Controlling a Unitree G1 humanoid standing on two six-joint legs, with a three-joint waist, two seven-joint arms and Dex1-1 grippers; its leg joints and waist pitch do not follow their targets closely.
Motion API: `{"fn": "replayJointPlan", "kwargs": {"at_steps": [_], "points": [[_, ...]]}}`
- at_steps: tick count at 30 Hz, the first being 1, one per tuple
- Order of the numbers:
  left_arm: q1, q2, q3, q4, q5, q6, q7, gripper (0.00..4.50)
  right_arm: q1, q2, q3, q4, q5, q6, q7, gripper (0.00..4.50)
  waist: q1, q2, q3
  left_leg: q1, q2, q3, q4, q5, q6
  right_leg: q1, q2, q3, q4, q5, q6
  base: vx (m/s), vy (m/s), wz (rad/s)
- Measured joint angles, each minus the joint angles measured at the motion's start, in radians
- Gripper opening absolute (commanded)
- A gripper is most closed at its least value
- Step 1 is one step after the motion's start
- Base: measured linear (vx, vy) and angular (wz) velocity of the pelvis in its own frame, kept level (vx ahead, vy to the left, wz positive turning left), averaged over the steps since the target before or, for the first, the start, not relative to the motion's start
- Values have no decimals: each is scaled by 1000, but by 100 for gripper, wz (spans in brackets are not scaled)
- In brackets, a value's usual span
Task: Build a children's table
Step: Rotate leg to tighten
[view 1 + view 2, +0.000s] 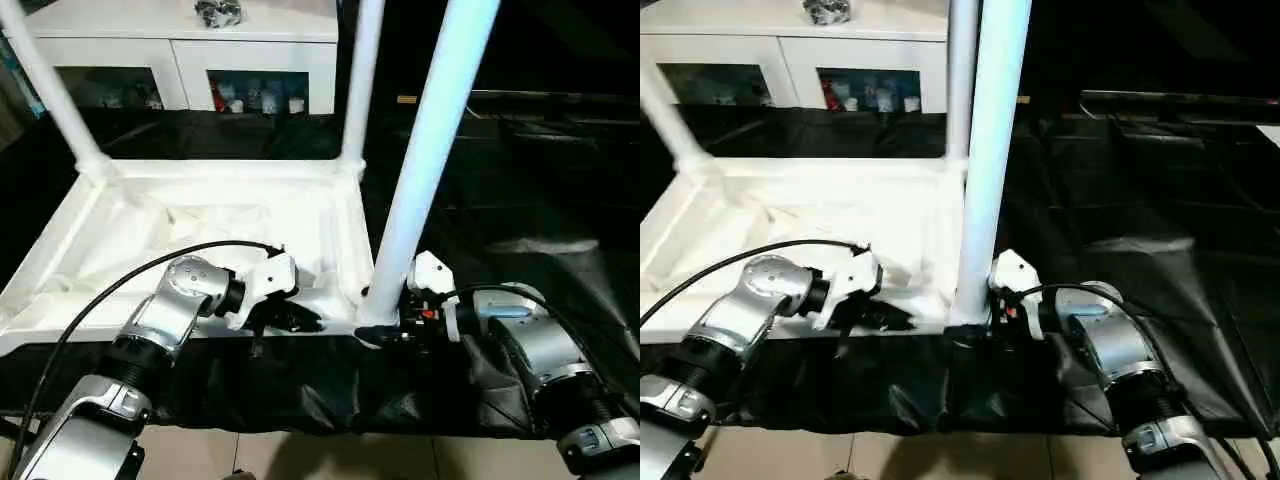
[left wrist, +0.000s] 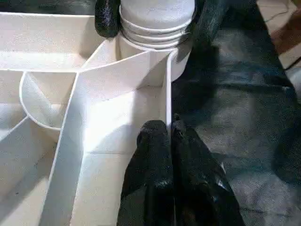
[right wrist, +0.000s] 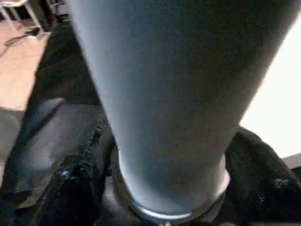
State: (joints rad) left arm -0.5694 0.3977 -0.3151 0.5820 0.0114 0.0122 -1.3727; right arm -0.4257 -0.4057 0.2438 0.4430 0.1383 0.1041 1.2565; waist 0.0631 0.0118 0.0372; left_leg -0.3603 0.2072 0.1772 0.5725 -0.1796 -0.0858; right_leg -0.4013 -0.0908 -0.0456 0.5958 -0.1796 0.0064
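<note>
Grippers first. Left gripper (image 2: pixel 171 136) pressed together, tips on near rim of upside-down top (image 1: pixel 200 225), holding the rim. Right gripper (image 3: pixel 164 188) spread around base of near-right leg (image 1: pixel 425 160), fingers (image 3: pixel 75 183) on either side; grip or mere bracket, cannot tell. Leg stands upright in corner socket; threads visible at base, so my guess: not fully seated. Top lies on black cloth (image 1: pixel 500 200). Far legs, left (image 1: pixel 50 90) and right (image 1: pixel 362 80), upright in corners. Near-left corner: no leg visible, likely left to do. Cabinet (image 1: pixel 180 50) beyond.
</note>
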Motion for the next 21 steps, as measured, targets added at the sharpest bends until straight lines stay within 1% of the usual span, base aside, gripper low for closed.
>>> {"fn": "replayJointPlan", "kwargs": {"at_steps": [5, 7, 11, 13, 14, 15, 17, 18, 21], "points": [[0, 7, -6, 0, -9, 0, -18, 0, 1, -2, 2, -3, 8, 3, 20, 282, 2, 0, 0, -2, 0, 0, 0, 0, 0, -1, 0, 0, 0, 0, 0, 0, 0, 0], [0, 3, -5, 0, -10, -1, -15, 0, 7, 1, 1, -10, 8, 5, 16, 277, 3, 0, 0, -2, 0, 1, 0, 0, 0, -1, 0, 0, 0, 0, 0, 0, 0, 0], [2, -16, -3, 6, -4, -7, 17, 0, 37, 8, -11, -48, 6, 34, -37, 273, 9, -1, 0, 1, 0, 1, 0, 0, 0, 1, -1, 0, 0, 0, 0, 0, 0, 0], [1, -30, 7, 20, 10, 1, 69, 0, 42, 33, -28, -45, -16, 44, -123, 272, 6, -3, -1, 5, 0, 1, 0, 0, 0, 4, -1, 2, 0, 0, 0, 0, 0, 0], [-4, -39, 15, 31, 18, 5, 101, 0, 43, 57, -41, -36, -28, 47, -180, 272, 1, -4, -2, 6, 0, 0, -1, 0, 0, 5, -1, 2, 0, -3, 4, 0, 0, 0], [-21, -59, 22, 54, 37, 15, 157, 0, 40, 100, -63, -18, -51, 49, -290, 272, -5, -7, -3, 7, 0, -1, -1, 0, 0, 5, -1, 2, 0, -4, 6, 0, 0, 0], [-30, -93, 28, 73, 55, 33, 229, 0, 30, 153, -95, 14, -71, 58, -426, 272, -12, -8, -3, 8, -1, -2, -1, 0, 0, 5, -1, 2, -2, -4, 7, -55, 4, -5], [-33, -118, 34, 80, 66, 48, 281, 0, 20, 190, -119, 39, -78, 61, -515, 272, -19, -10, -3, 8, -2, -2, -1, 0, 0, 4, -1, 2, -4, -4, 7, -53, 12, -6], [-37, -164, 42, 90, 76, 73, 366, 0, -7, 254, -151, 84, -101, 67, -689, 272, -34, -10, -4, 8, -2, -3, -1, 0, 0, 4, -1, 1, -12, -4, 7, 0, 0, 0]]}}
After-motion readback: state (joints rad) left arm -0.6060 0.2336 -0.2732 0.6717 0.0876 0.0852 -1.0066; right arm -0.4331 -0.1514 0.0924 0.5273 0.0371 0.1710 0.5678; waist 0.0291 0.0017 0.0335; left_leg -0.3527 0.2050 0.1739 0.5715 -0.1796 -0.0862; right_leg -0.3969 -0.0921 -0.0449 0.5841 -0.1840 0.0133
